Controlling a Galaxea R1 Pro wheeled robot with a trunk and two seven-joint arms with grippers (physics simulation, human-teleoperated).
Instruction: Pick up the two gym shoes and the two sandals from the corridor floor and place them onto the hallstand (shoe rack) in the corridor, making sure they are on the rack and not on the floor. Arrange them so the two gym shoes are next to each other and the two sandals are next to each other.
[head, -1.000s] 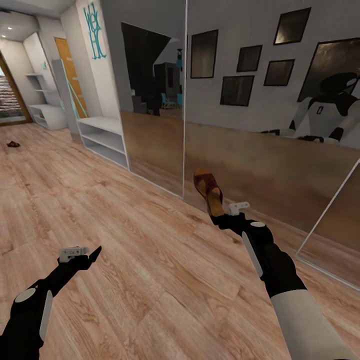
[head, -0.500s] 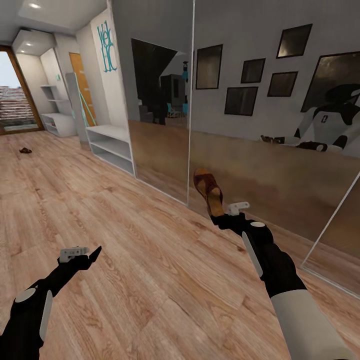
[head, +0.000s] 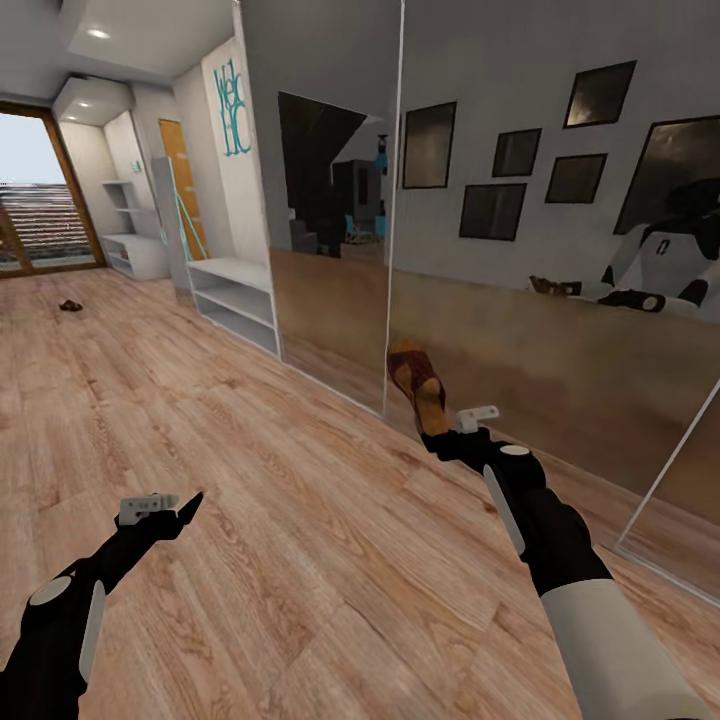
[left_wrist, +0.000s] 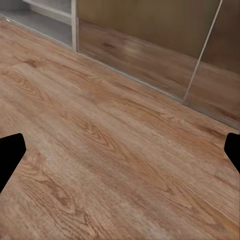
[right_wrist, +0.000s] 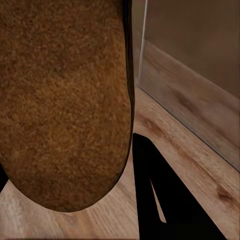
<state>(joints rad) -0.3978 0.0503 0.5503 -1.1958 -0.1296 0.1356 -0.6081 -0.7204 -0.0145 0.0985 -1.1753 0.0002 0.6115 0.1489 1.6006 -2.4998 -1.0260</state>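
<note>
Head view shows a long corridor floor (head: 250, 480) of light wood planks; far left, a small brown sandal (head: 70, 305) lies near a glass door; left tool (head: 190, 508) hangs low, wide open, holding nothing; grey hallstand (head: 235, 298) stands by a mirror wall (head: 560, 250); right tool (head: 437, 432) grips another sandal (head: 418, 383), pointing up.

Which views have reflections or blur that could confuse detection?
Head view: mirrored wall panels reflect the robot and floor; bright daylight at the far glass door. Right wrist view: sandal sole fills the near field, soft and grainy. Left wrist view: floor evenly lit, slightly soft.
</note>
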